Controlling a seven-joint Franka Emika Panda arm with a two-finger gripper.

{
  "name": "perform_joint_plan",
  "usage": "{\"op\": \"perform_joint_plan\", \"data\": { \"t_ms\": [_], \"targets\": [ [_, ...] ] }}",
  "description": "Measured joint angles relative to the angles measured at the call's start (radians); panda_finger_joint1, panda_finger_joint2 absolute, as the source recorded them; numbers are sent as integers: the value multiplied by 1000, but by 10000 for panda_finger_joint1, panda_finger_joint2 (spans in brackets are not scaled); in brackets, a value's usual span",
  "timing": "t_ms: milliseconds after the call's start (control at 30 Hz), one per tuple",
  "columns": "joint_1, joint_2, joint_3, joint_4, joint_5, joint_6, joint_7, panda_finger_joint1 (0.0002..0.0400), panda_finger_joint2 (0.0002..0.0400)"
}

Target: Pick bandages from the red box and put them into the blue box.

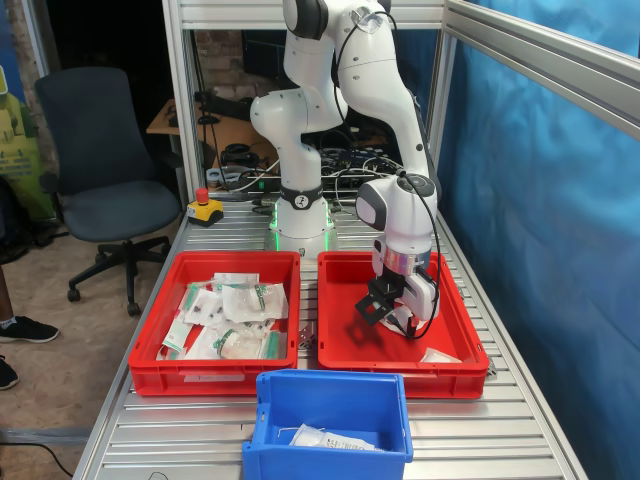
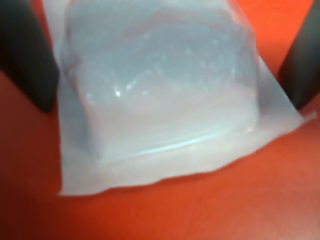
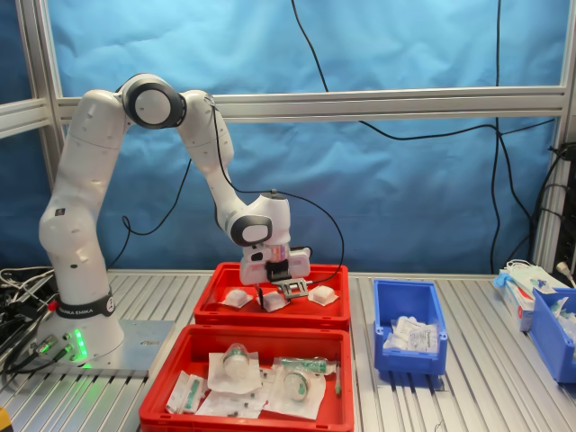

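Observation:
My gripper (image 1: 400,318) is low inside the red box (image 1: 400,376), open, with its dark fingers (image 2: 25,55) on either side of one bandage (image 2: 160,85), a white pad in a clear wrapper lying on the red floor. In the second exterior view the gripper (image 3: 283,292) stands over that bandage (image 3: 273,301), with two more bandages (image 3: 237,298) lying to either side of it in the red box (image 3: 270,317). The blue box (image 1: 330,382) stands in front of the trays and holds a few clear-wrapped pieces (image 1: 330,438); it is also in the second exterior view (image 3: 409,355).
A twin red tray (image 1: 215,378) heaped with green-printed packets sits beside the red box. A yellow emergency-stop button (image 1: 205,208) stands near the arm's base. Aluminium frame posts and a blue curtain (image 1: 540,200) close off one side. Another blue bin (image 3: 553,333) stands at the second exterior view's right.

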Motion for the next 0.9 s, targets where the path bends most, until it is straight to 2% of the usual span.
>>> {"op": "perform_joint_plan", "data": {
  "t_ms": [133, 167, 267, 300, 400, 433, 567, 600, 700, 733, 867, 900],
  "targets": [
    [1, -1, 0, -1, 0, 0, 0, 390, 390],
    [1, -1, 0, -2, 0, 0, 0, 342, 342],
    [1, -2, 0, -4, 0, 0, 0, 342, 342],
    [1, -3, 0, -5, 0, 0, 0, 293, 293],
    [1, -4, 0, -8, 0, 0, 0, 293, 293],
    [1, -4, 0, -8, 0, 0, 0, 243, 243],
    [1, -6, 0, -10, 0, 0, 0, 243, 243],
    [1, -6, 0, -11, 0, 0, 0, 193, 193],
    [1, -7, 0, -13, 0, 0, 0, 193, 193],
    [1, -7, 0, -13, 0, 0, 0, 143, 143],
    [1, -8, 0, -16, 0, 0, 0, 143, 143],
    [1, -9, 0, -16, 0, 0, 0, 93, 93]
  ]
}}
